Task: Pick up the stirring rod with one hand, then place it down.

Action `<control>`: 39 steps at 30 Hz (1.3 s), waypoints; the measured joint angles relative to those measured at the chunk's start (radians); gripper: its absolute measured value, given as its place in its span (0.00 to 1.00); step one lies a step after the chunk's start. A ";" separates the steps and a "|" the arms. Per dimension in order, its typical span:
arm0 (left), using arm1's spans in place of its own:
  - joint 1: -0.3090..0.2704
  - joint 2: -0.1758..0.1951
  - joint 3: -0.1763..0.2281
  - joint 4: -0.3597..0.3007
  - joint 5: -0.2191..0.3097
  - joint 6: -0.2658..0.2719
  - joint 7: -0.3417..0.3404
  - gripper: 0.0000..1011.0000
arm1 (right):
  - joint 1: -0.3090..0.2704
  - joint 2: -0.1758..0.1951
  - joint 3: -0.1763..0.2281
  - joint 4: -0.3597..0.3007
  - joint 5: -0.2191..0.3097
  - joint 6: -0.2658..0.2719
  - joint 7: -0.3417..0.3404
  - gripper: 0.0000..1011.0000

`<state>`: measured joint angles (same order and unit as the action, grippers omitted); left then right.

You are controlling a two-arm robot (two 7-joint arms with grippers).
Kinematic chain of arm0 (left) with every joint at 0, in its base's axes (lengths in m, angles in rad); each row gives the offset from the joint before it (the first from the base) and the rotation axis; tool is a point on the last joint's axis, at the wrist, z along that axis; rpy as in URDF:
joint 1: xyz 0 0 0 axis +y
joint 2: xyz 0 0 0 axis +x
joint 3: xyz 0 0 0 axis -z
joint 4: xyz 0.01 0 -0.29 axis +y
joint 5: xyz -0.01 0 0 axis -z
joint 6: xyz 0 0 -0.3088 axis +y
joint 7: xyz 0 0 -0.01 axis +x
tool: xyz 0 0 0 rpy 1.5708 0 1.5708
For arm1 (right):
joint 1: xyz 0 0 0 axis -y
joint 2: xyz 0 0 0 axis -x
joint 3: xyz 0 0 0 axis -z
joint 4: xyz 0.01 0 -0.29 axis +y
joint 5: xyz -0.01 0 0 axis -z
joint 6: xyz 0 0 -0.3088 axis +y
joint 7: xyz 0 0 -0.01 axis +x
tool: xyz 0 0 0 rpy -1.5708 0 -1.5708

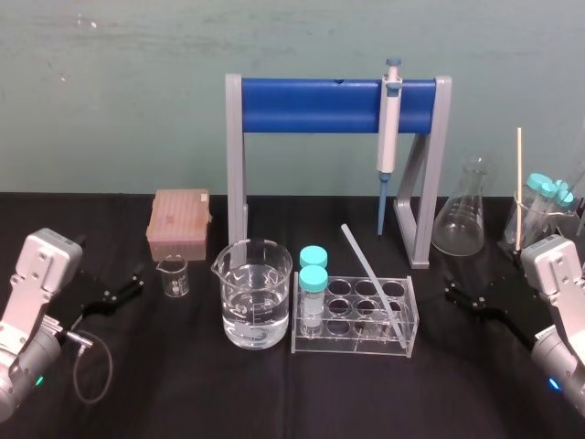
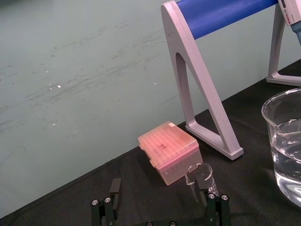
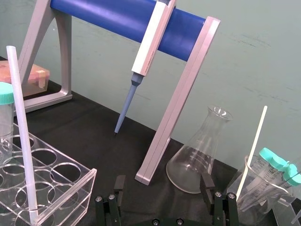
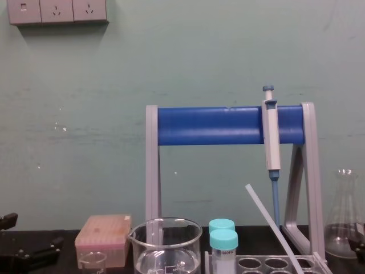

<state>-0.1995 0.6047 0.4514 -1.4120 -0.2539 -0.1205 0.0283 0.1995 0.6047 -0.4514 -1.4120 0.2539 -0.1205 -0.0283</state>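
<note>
The stirring rod (image 1: 370,273) is a thin translucent-white rod that leans in the clear tube rack (image 1: 402,340) at the table's centre, its top tilted toward the left and back. It also stands out in the right wrist view (image 3: 22,136) and the chest view (image 4: 271,225). My right gripper (image 1: 462,297) rests low at the right, apart from the rack, open (image 3: 163,182) and holding nothing. At the left my left gripper (image 1: 123,288) is parked, open (image 2: 159,183) and holding nothing.
A water-filled beaker (image 1: 256,293), a small beaker (image 1: 174,274) and a pink tip box (image 1: 180,222) sit left of the rack. Behind is a grey stand with a blue bar (image 1: 315,105) holding a pipette (image 1: 388,137). A flask (image 1: 460,219) and a beaker with a cream stick (image 1: 519,183) are at the right.
</note>
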 joint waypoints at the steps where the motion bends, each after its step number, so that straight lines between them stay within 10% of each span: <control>1: 0.000 0.000 0.000 0.000 0.000 0.000 0.000 0.99 | 0.000 0.000 0.000 0.000 0.000 0.000 0.000 0.99; 39: 0.000 0.000 0.000 0.000 0.000 0.000 0.000 0.99 | 0.000 0.000 0.000 0.000 0.000 0.000 0.000 0.99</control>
<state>-0.1995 0.6047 0.4514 -1.4120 -0.2539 -0.1205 0.0283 0.1995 0.6047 -0.4514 -1.4120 0.2539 -0.1205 -0.0283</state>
